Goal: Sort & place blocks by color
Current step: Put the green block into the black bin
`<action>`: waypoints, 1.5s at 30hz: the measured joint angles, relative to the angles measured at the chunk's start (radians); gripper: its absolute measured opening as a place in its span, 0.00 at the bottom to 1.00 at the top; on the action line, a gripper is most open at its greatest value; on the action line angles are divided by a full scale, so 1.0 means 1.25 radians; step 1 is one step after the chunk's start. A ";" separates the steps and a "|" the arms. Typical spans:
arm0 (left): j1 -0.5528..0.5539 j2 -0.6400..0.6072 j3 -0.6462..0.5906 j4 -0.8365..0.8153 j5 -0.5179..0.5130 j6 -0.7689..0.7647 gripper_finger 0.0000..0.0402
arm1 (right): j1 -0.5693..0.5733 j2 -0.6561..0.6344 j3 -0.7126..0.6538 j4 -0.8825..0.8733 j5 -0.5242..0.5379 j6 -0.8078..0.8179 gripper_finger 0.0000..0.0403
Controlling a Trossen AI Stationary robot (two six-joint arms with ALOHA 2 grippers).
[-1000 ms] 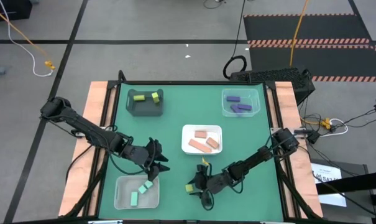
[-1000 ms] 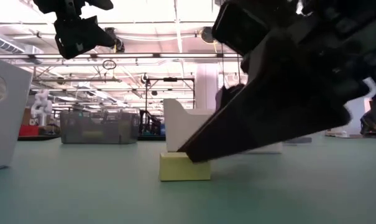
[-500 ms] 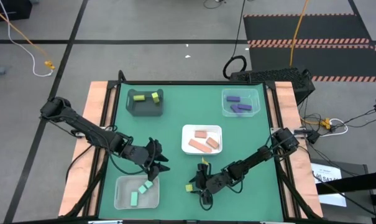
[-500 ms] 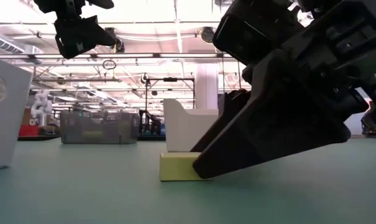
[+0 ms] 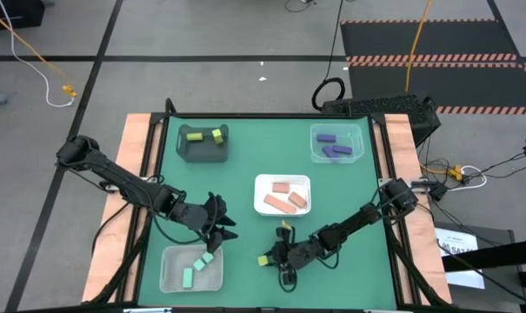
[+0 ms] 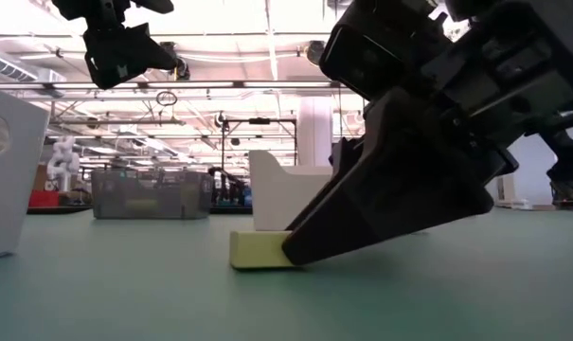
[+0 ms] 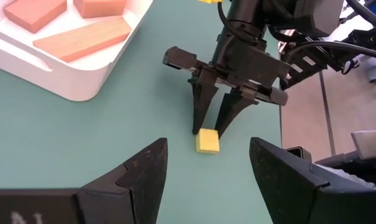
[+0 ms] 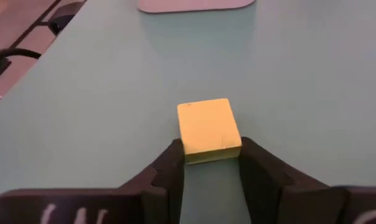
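Observation:
A small yellow block (image 8: pixel 207 130) lies flat on the green table (image 5: pixel 245 174), near its front edge at the middle (image 5: pixel 264 260). My right gripper (image 8: pixel 209 163) is low over the table and shut on it; it also shows in the left wrist view (image 7: pixel 209 127). My left gripper (image 7: pixel 206 168) hangs open and holds nothing. It is above the far right corner of the clear tray (image 5: pixel 169 278), which holds mint green blocks (image 5: pixel 193 268). My right gripper pinches the yellow block's two side faces at the end nearest the hand (image 8: pixel 191 155), between its two fingers (image 8: pixel 169 165). The fingers slant down from the table's far right. Only their tips reach the block. The block rests flat on the table (image 6: pixel 258 251).
The white tray (image 5: pixel 259 193) with salmon-pink blocks stands just beyond the right gripper. The dark grey tray (image 5: pixel 202 155) with yellow blocks is at the far left. The clear tray (image 5: pixel 360 143) with purple blocks is at the far right. Bare green table lies between them.
My right gripper has tipped a little lower and drawn its fingers in onto the yellow block. The block has slid slightly toward the table's left edge, still flat on the table.

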 joint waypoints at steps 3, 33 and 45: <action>0.000 0.000 0.000 0.000 0.000 -0.007 0.57 | 0.000 -0.002 0.000 0.002 -0.010 0.008 0.26; 0.102 0.000 0.000 0.427 -0.230 0.253 0.57 | -0.065 -0.558 0.000 -0.253 0.411 -0.721 0.26; 0.145 -0.001 0.000 0.514 -0.200 0.285 0.57 | -0.149 -0.555 0.000 -0.228 0.410 -0.822 0.26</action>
